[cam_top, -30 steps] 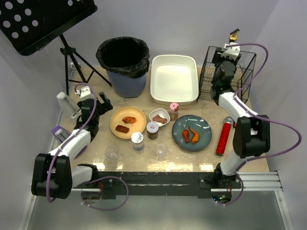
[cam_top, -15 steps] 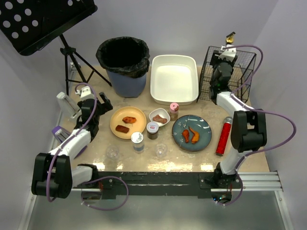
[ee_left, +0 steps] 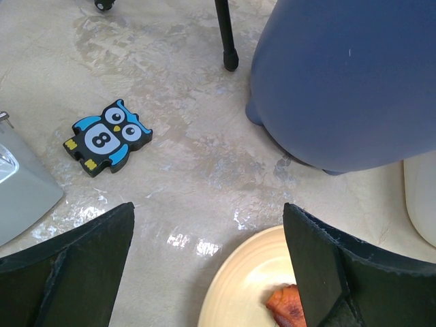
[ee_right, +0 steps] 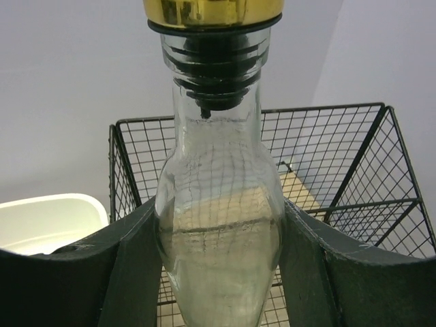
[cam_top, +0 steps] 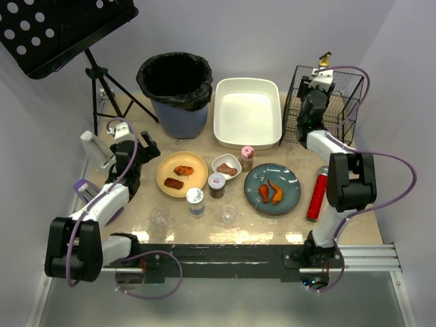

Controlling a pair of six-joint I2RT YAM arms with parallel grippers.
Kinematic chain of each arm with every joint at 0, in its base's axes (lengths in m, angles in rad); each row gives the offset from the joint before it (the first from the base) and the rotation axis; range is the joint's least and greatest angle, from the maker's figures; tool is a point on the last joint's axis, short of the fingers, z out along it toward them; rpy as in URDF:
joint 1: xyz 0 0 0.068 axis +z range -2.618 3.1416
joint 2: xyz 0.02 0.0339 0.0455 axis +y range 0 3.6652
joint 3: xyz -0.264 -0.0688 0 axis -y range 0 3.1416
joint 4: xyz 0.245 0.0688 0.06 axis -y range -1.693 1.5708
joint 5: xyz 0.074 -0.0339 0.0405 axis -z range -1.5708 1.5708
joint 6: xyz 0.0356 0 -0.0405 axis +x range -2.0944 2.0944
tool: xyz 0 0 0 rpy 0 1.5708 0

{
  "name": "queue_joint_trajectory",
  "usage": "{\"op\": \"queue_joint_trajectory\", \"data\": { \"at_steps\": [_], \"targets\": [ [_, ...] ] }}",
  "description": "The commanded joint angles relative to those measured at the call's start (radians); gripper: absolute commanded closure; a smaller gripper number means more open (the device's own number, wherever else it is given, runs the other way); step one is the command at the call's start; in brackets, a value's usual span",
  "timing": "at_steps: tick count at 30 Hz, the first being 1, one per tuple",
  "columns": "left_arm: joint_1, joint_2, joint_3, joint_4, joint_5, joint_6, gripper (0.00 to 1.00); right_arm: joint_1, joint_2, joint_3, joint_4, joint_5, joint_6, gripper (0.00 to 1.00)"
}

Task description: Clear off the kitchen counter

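Beneath the left fingers [ee_left: 82, 266] spreads the kitchen counter [ee_left: 191, 136], a yellow plate [ee_left: 245, 286] between them. The right gripper [ee_right: 218, 272] is clamped on a glass bottle [ee_right: 218, 177], with the wire basket [ee_right: 340, 143] below and beyond its fingers (lower the bottle upright, clear of the rim, then release). The left gripper [ee_left: 208, 245] gapes wide, empty. Against the earlier frames, the right arm has shifted toward the basket; the left is unmoved.

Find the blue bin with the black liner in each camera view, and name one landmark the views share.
Top external: blue bin at the back, just left of the white tub.
Left wrist: upper right, only its blue side shows.
Right wrist: not in it.
Shared landmark: the white tub, at the right edge in left wrist, lower left in right wrist.
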Motion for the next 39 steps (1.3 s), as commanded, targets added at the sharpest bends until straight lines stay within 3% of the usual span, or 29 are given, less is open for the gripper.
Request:
{"op": "queue_joint_trajectory", "data": {
  "at_steps": [1,19,23,25,28,32,39],
  "targets": [
    [-0.003,0.003,0.016,0.047,0.008,0.013,0.06,-0.012,-0.007,0.025,0.086,0.010,0.042,1.00],
    [-0.002,0.006,0.012,0.051,0.011,0.013,0.06,-0.018,0.059,0.036,0.033,0.031,0.073,1.00],
    [-0.002,0.006,0.013,0.053,0.011,0.012,0.06,-0.020,0.069,0.043,0.003,0.028,0.116,0.94],
    [-0.002,0.008,0.012,0.054,0.013,0.012,0.06,-0.023,0.071,0.046,-0.006,0.028,0.128,0.85],
    [-0.002,0.010,0.013,0.057,0.014,0.012,0.06,-0.021,0.068,0.043,-0.013,0.036,0.145,0.56],
    [-0.003,0.011,0.016,0.057,0.017,0.012,0.06,-0.021,0.056,0.046,-0.023,0.032,0.153,0.32],
    [-0.002,0.013,0.021,0.056,0.023,0.010,0.05,-0.021,0.031,0.059,-0.049,0.022,0.159,0.11]
  ]
}}
